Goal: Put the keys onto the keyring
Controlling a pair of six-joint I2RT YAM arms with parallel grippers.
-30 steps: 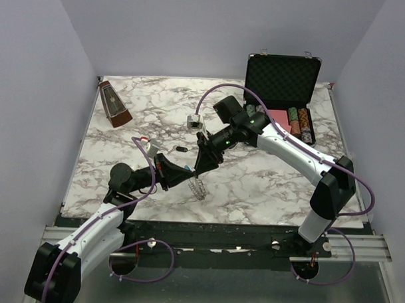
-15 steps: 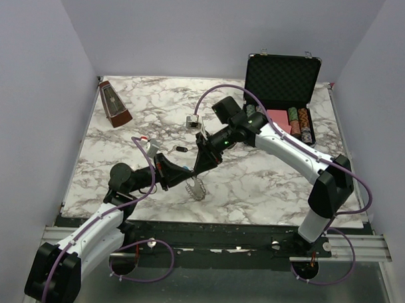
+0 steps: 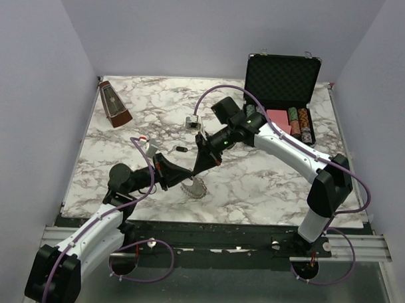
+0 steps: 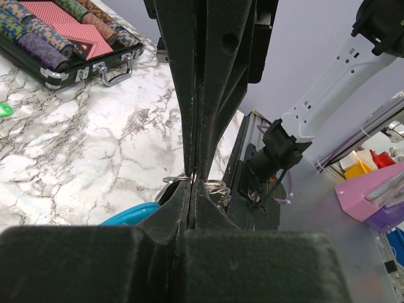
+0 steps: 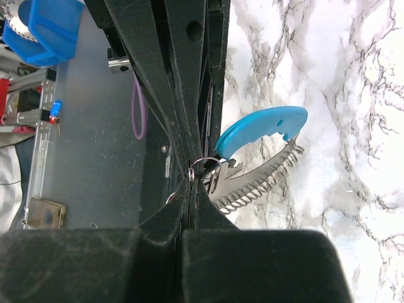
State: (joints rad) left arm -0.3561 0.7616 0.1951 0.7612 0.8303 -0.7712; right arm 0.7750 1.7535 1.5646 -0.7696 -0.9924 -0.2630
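The keyring [image 3: 193, 188] hangs well above the marble between both grippers. It is a silvery coil loop [image 5: 265, 182] with a light blue curved section [image 5: 262, 129], which also shows in the left wrist view [image 4: 129, 214]. My left gripper [image 3: 187, 175] [image 4: 192, 183] is shut on a thin split ring of it. My right gripper [image 3: 199, 169] [image 5: 191, 180] is shut on that small ring [image 5: 203, 165] from the opposite side, tip to tip with the left. One black key [image 3: 180, 149] lies on the table behind them. A green key head [image 4: 4, 110] peeks in at the edge.
An open black case [image 3: 281, 84] with striped poker chips [image 3: 301, 123] and a metal handle [image 4: 117, 71] stands at the back right. A brown pyramid-shaped object [image 3: 114, 103] stands at the back left. The table's near edge [image 3: 213, 223] is below the keyring.
My right gripper has closed its jaws onto the small ring. The keyring has swung from edge-on to a broader, flatter hang and shifted slightly left. The left gripper stayed shut.
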